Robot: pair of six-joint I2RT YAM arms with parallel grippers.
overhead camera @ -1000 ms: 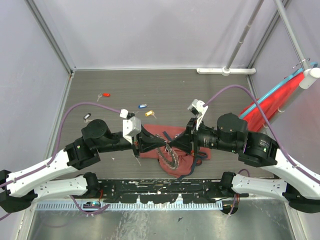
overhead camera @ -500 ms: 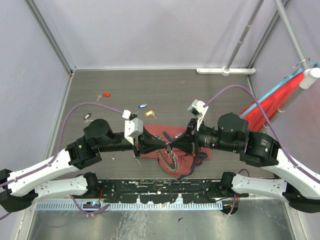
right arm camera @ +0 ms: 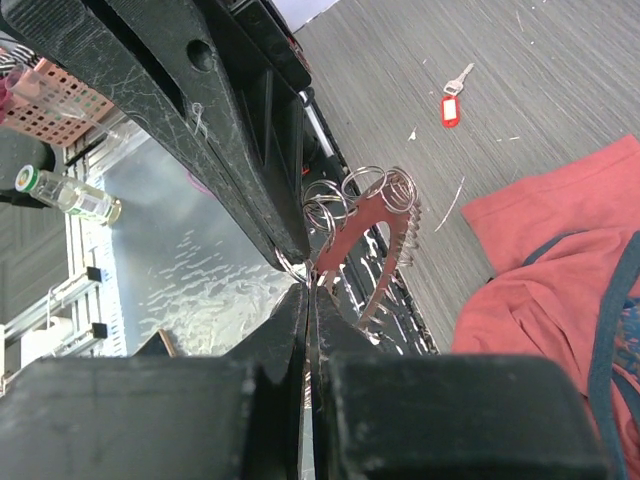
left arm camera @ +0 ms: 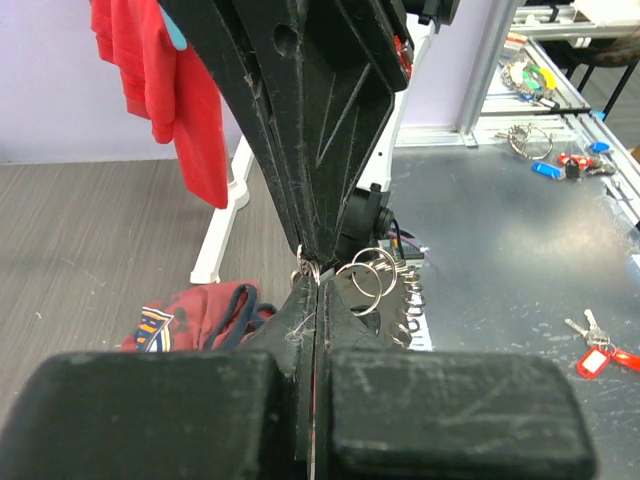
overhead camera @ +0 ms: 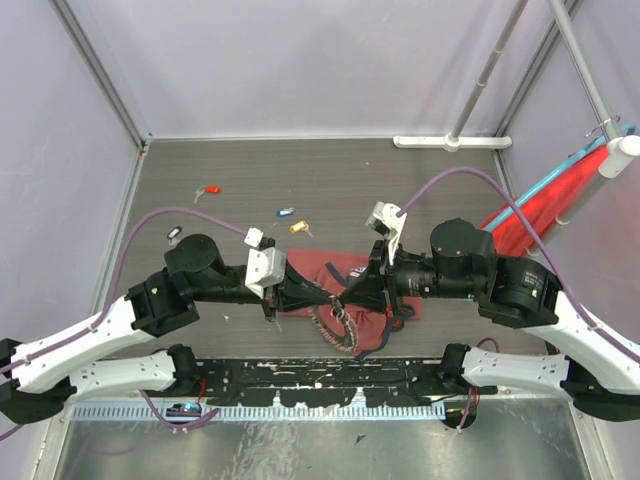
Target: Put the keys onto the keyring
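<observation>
1. Grey wood-grain bench fills the floor of a pale-walled booth, and a dark-red cloth bag lies near its front middle.
2. Above the bag's front half, the left tool and the right tool meet tip to tip, one reaching in from each side.
3. The left tool is clenched. In its wrist view the fingers press together with no gap and pinch a thin wire loop at their tips.
4. The right tool is likewise clenched on the same wire. Its fingers are pressed flat together in its own view.
5. That wire belongs to the keyring, which hangs from the two tips over the bag's front edge, its silvery rings bristling outward.
6. Several small split rings cluster on it just beside the pinch point.
7. Loose keys lie on the bench beyond the bag:
   - yellow key, close behind it;
   - blue key, a little farther back;
   - red key, well off to the bag's far left;
   - black key, out to the left.
</observation>
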